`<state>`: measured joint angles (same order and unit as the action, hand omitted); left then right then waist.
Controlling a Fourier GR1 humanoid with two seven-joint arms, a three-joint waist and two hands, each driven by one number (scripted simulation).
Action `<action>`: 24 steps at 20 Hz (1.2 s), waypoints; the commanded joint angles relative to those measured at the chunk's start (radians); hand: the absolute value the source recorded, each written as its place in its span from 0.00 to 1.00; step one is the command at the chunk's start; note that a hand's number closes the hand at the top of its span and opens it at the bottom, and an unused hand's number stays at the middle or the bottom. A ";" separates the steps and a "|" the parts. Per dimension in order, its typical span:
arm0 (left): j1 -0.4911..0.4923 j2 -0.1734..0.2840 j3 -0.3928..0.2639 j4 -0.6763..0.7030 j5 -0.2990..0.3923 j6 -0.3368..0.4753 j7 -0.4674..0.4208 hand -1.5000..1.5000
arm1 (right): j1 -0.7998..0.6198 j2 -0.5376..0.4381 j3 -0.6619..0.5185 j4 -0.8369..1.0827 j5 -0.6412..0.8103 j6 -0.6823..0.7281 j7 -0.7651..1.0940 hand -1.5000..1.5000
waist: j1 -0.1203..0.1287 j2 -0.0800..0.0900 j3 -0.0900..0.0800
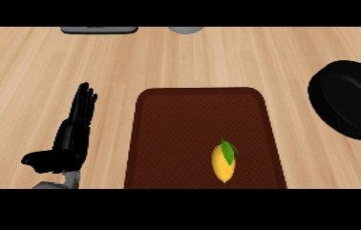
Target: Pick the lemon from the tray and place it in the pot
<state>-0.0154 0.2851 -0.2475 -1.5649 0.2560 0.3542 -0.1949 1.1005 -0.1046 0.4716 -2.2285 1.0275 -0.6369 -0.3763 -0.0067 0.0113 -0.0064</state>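
Your left hand (70, 129) rests at the left over the wooden surface (211, 57), fingers straight and released, holding nothing, just beside the brown tray (176, 129). The lemon (224, 162) lies on the tray's near right part, green leaf up. The black pot (338, 98) sits at the far right, well apart from the lemon.

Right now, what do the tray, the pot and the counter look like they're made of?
Tray: dark reddish brown with a fine woven pattern, maybe textured plastic or fabric-lined, matte. Pot: plain black with a faint sheen on its wall, possibly coated metal. Counter: light wood, with visible grain and plank lines.
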 commanded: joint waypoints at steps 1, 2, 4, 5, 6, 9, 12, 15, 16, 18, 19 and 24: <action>-0.020 0.005 0.015 0.014 -0.002 -0.011 -0.005 0.50 | 0.098 0.087 0.075 -0.054 0.246 0.101 0.159 0.00 | 0.011 0.003 0.001; -0.049 -0.046 -0.024 0.028 -0.023 0.020 0.008 0.50 | 0.070 0.100 0.103 -0.041 0.287 0.120 0.211 0.00 | 0.007 0.003 0.002; -0.055 0.005 -0.001 -0.014 -0.011 -0.007 0.055 0.50 | 0.006 0.102 0.156 -0.026 0.373 0.157 0.336 0.00 | 0.018 0.002 0.003; -0.012 -0.030 -0.027 0.008 -0.022 -0.003 0.001 0.50 | -0.006 0.102 0.228 -0.025 0.435 0.153 0.384 0.00 | 0.017 0.001 0.002; -0.012 -0.017 -0.011 0.004 -0.015 -0.009 0.010 0.50 | -0.044 0.103 0.257 0.001 0.474 0.160 0.446 0.00 | 0.017 -0.001 0.003; -0.028 -0.013 0.002 -0.006 -0.018 -0.013 0.021 0.50 | -0.140 0.104 0.338 0.023 0.573 0.245 0.607 0.00 | 0.015 -0.004 0.004; -0.047 -0.051 -0.008 0.051 -0.043 0.007 0.000 0.50 | -0.264 0.104 0.269 0.059 0.586 0.344 0.775 0.00 | 0.011 -0.002 0.005; 0.020 -0.038 -0.013 -0.015 -0.037 -0.014 -0.008 0.50 | -0.395 0.104 0.311 0.160 0.594 0.390 0.935 0.00 | 0.017 -0.006 0.005; -0.013 -0.077 -0.043 -0.003 -0.074 0.029 0.020 0.50 | -0.445 0.104 0.286 0.174 0.546 0.430 0.936 0.00 | 0.013 -0.007 0.006; -0.029 -0.039 0.009 0.021 -0.051 -0.014 0.025 0.50 | -0.586 0.104 0.269 0.203 0.482 0.496 1.003 0.00 | 0.013 -0.007 0.006; 0.008 -0.038 0.037 0.046 -0.016 -0.065 -0.046 0.50 | -0.600 0.104 0.330 0.256 0.507 0.422 1.060 0.00 | 0.010 -0.009 0.006; -0.056 -0.063 0.047 0.026 -0.059 -0.040 0.057 0.50 | -0.734 0.105 0.245 0.326 0.412 0.466 1.067 0.00 | 0.007 -0.010 0.006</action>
<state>-0.0370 0.2302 -0.2340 -1.5697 0.1982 0.3360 -0.1482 0.4949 -0.0005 0.7475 -1.9823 1.5005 -0.1889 0.6366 0.0027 0.0017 -0.0003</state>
